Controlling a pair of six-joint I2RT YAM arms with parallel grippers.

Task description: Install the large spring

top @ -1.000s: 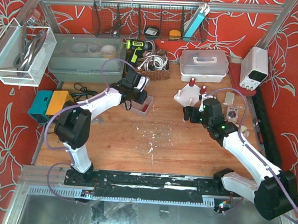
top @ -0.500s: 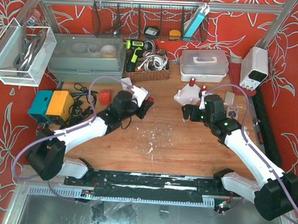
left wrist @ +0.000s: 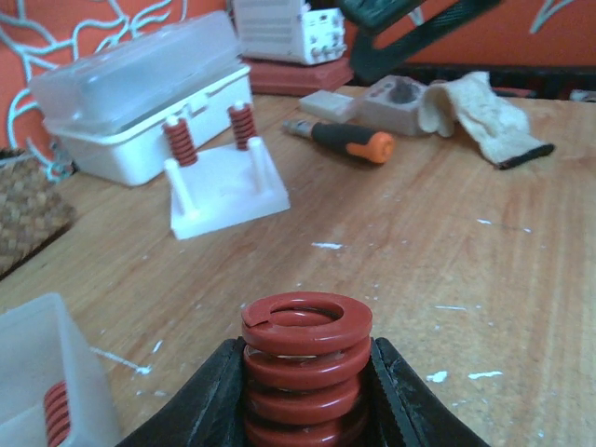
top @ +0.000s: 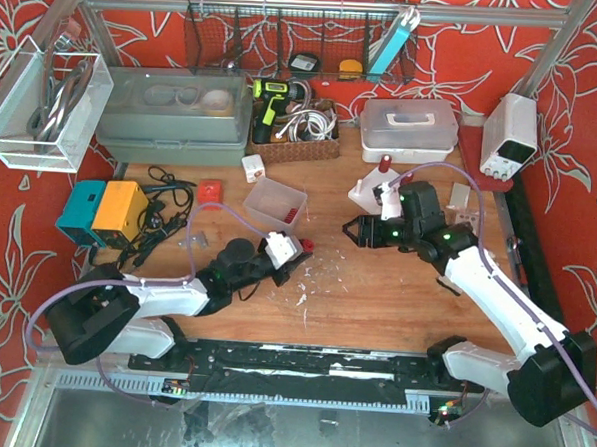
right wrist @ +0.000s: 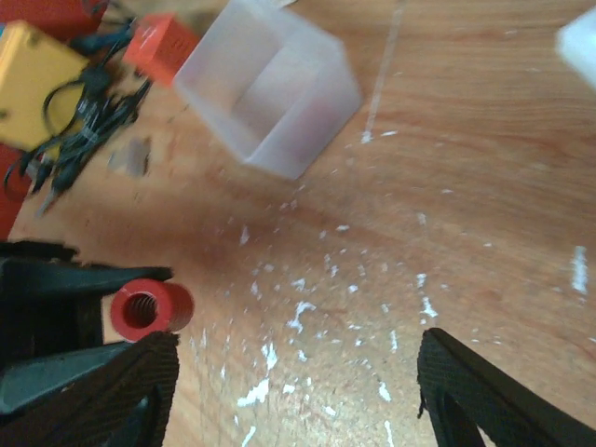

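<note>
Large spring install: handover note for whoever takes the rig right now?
Left gripper: shut on the large spring, low over the table.
Right gripper: open, empty, near the white post fixture.
Fixture: two small springs on its posts, two posts bare.
Done: spring picked up.
Left: carry it to the fixture and seat it, likely on a bare post.

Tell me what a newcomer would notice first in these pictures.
The fat red spring grabs you first, clamped in the left arm's jaws near the middle of the wooden table. Beyond it sits a white post fixture carrying two red springs, with the right arm's jaws spread open close by. Loud red floral walls surround everything.
</note>
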